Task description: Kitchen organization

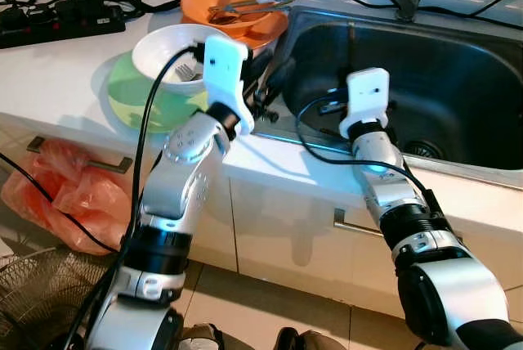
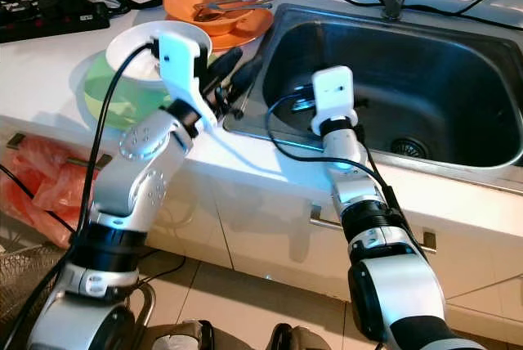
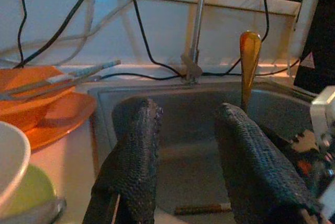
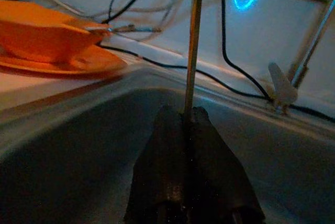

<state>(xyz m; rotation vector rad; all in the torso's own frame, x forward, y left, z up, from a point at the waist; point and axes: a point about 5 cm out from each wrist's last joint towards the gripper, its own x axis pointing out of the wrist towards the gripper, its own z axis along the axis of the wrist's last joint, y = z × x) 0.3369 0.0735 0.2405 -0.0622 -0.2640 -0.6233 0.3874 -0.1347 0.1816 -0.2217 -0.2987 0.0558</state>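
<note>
The right end effector [image 4: 184, 116] is inside the sink [image 1: 458, 56], and its two fingers are pressed together on a thin metal rod [image 4: 192, 41], probably a chopstick or the handle of a utensil. The rod stands up almost straight from the fingertips. I think this is the weak point: the grip is only at the low end of a smooth, thin thing, so the rod can turn or slide out when the arm lifts, and it can fall back into the sink. The long free end can also hit the sink wall or the black cables that hang along the far edge.

The left end effector [image 3: 183, 145] holds nothing; its fingers are wide apart. It hovers at the left rim of the sink, just right of the white bowl [image 1: 167, 51] that sits on the green plate [image 1: 135, 96]. The orange bowl [image 1: 233, 2] with utensils across it stands on the surface farther away, at the far-left corner of the sink. If the left arm swings left, it can knock the white bowl.
</note>
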